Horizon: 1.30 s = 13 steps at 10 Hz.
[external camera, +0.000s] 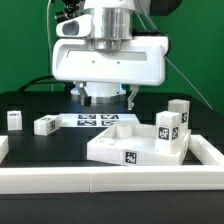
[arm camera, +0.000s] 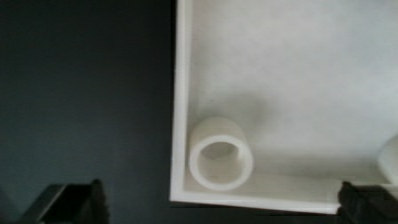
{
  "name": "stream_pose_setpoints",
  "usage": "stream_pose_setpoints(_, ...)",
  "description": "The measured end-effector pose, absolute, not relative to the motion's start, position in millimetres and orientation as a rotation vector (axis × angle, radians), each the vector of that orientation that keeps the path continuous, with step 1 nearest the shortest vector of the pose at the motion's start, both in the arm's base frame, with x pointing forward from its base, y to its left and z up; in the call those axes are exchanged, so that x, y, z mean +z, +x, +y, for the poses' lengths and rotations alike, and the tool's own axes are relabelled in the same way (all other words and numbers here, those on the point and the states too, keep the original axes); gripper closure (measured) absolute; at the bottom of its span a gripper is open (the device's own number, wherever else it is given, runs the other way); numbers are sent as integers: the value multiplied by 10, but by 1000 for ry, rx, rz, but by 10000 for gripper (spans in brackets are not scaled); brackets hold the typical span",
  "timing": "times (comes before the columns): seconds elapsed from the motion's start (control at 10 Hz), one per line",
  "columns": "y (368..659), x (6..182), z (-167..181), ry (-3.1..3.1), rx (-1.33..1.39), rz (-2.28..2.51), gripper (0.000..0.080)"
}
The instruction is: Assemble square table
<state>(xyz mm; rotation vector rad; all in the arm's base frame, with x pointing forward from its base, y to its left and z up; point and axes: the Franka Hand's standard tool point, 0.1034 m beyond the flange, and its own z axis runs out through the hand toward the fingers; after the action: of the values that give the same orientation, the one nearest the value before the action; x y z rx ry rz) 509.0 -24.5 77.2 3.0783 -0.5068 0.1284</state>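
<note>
Tabletop: the white square tabletop lies flat on the black table, rim upward, toward the exterior view's right and just behind the long white rail.
Legs: one small tagged leg and a second leg lie loose on the exterior view's left, well apart from the tabletop. Two more, a farther leg and a nearer leg, stand at the tabletop's two right corners, one far and one near; whether they rest on it or just beside it, I cannot tell.
Gripper: the gripper hangs above the scene with its jaws spread wide and nothing between them. In the exterior view it sits over the marker board.
Wrist view: a corner of the tabletop fills the picture, with a round raised socket just inside the rim and both fingertips dark at the picture's edge.
Handling, as a judgement: the tabletop looks like hard, smooth plastic, so it is likely light, stiff and rather slippery. It should slide on the table when nudged and is unlikely to bend or break.
Where to take hold: the thin raised rim along one side, mid-edge, one finger inside and one outside, away from the socket.
Risk: a corner grip would probably let the tray swing.
</note>
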Motion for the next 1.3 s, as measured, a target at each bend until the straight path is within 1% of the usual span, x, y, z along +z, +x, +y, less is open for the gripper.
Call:
stream_pose_setpoints(0.5, 5077, 745, -237, 3077, 116, -505, 150)
stream_pose_setpoints(0.7, 4924, 556, -261, 3061, 80, -553, 150)
stream_pose_setpoints(1.2, 4834, 174, -196, 3027, 69, -500, 150)
stream_pose_setpoints(1.3, 4821, 138, -202, 3023, 61, -498, 150)
